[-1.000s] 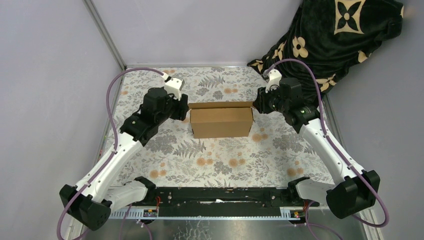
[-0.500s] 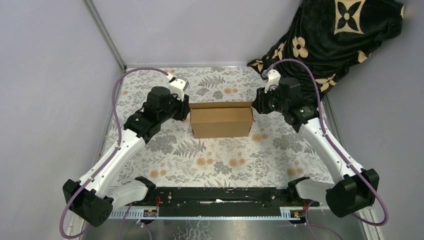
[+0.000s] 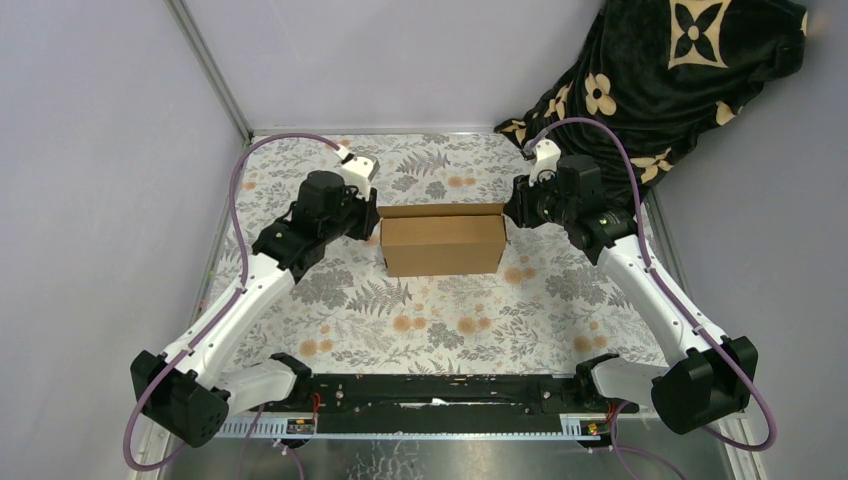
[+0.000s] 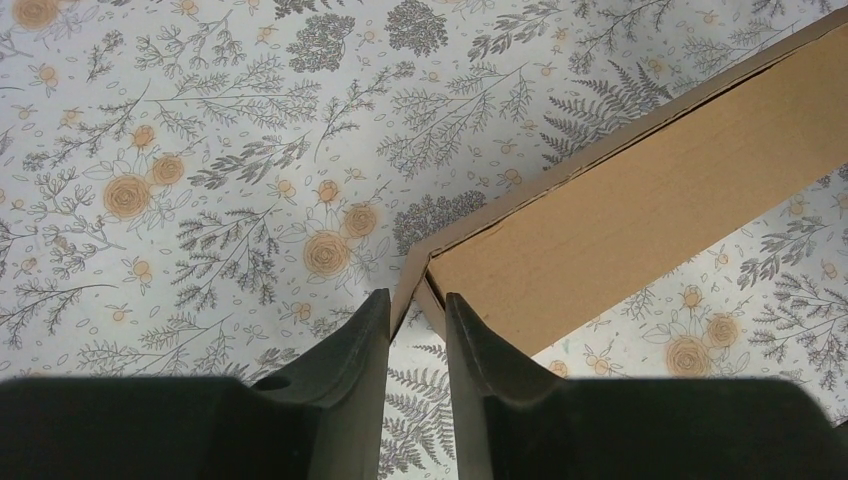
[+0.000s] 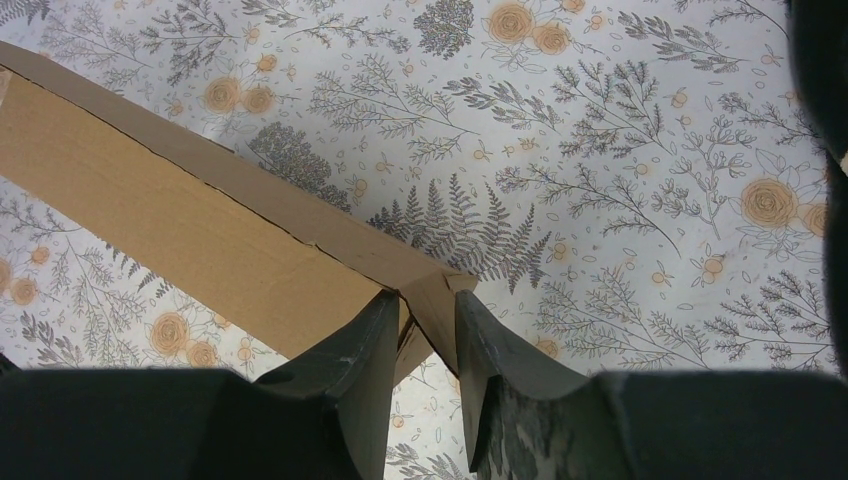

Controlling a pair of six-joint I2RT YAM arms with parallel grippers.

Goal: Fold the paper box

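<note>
The paper box point(image 3: 442, 240), plain brown cardboard, stands folded up as a long low block in the middle of the table. My left gripper point(image 3: 372, 222) is at its left end. In the left wrist view the gripper point(image 4: 415, 300) is still slightly open around the box's point(image 4: 640, 190) corner flaps, which stick in between the fingertips. My right gripper point(image 3: 512, 212) is at the right end. The right wrist view shows that gripper point(image 5: 428, 298) still slightly open around the end flap of the box point(image 5: 180, 230).
A flower-patterned cloth point(image 3: 430, 320) covers the table. A black fabric with beige flowers point(image 3: 660, 70) is heaped in the back right corner, close behind the right arm. Grey walls and a metal post point(image 3: 210, 70) border the left and back.
The left gripper's jaws have narrowed onto the box's left end, and the left arm has shifted slightly towards it. The right arm and the box have stayed put.
</note>
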